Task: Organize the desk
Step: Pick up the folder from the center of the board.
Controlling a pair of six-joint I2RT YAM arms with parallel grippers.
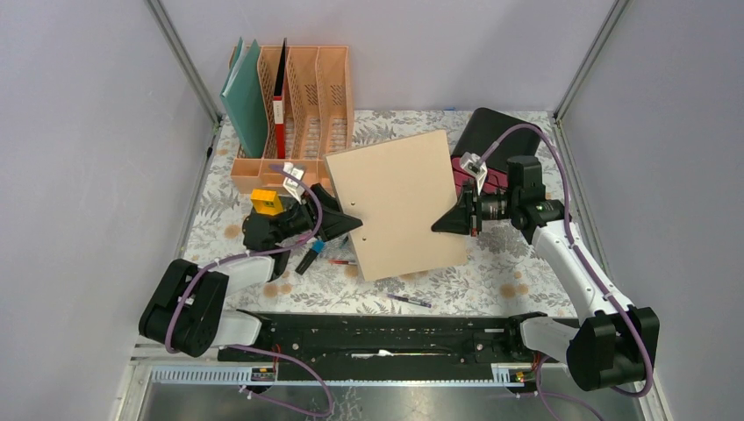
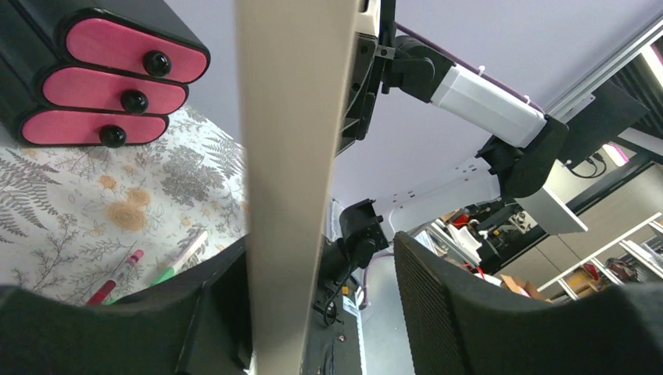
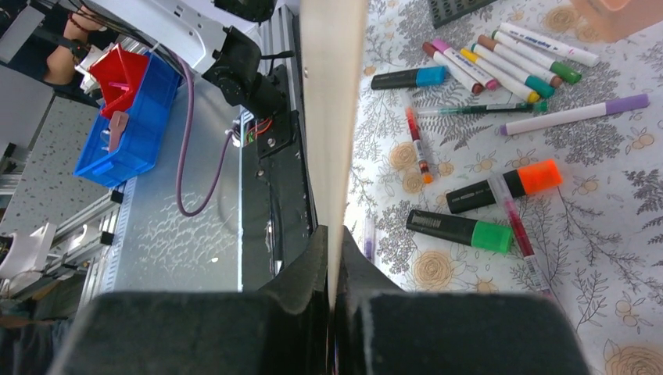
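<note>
- Right hand (image 3: 335,258) is clenched on the right edge of the tan flat board (image 1: 399,202). The board hangs tilted above the white fern-and-flower bench (image 1: 500,272), its long axis running near to far.
- Left hand (image 2: 320,266) straddles the board's left edge with jaws parted and one finger clear of it, so it looks released.
- Peach plastic file rack (image 1: 320,96) stands beyond and left of the board, nearer the left arm. Teal folders (image 1: 250,96) and a black-and-red binder (image 1: 279,101) fill its left slots.
- Loose marker pens (image 3: 500,62) lie on the bench.
</note>
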